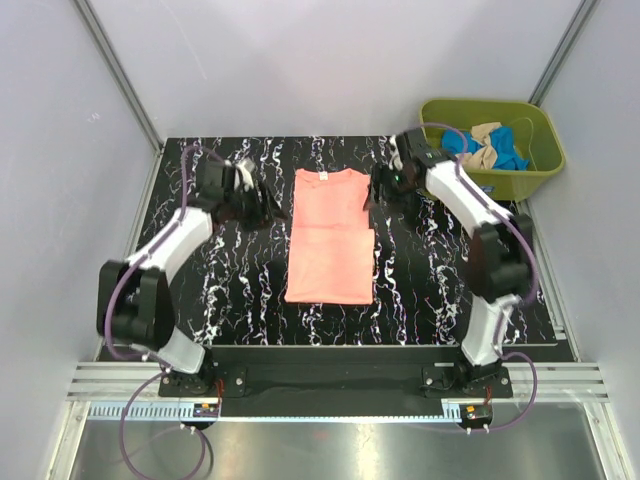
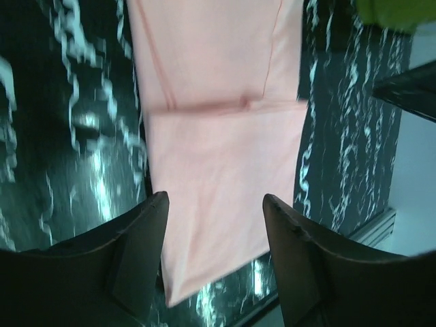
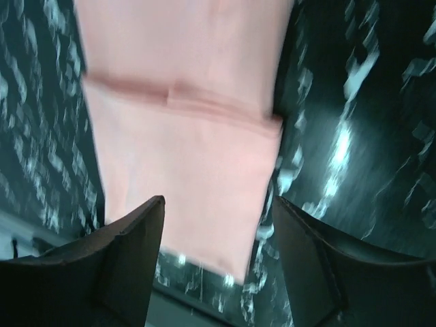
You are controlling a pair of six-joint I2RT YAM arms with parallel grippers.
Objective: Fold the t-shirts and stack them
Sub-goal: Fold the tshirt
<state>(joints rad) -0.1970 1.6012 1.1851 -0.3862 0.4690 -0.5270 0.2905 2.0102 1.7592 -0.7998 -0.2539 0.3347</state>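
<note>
The salmon-pink t-shirt point(image 1: 330, 235) lies partly folded on the tabletop point(image 1: 220, 290). The left gripper point(image 2: 214, 199) and right gripper point(image 3: 219, 201) flank its collar end, jaws apart, holding nothing.

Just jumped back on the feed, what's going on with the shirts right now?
The salmon-pink t-shirt lies on the black table as a narrow rectangle with a fold line across its middle. The left gripper and the right gripper flank its far end, both open and holding nothing. A blue t-shirt and a beige t-shirt sit bunched in the green tub on the right, not yet folded.
</note>
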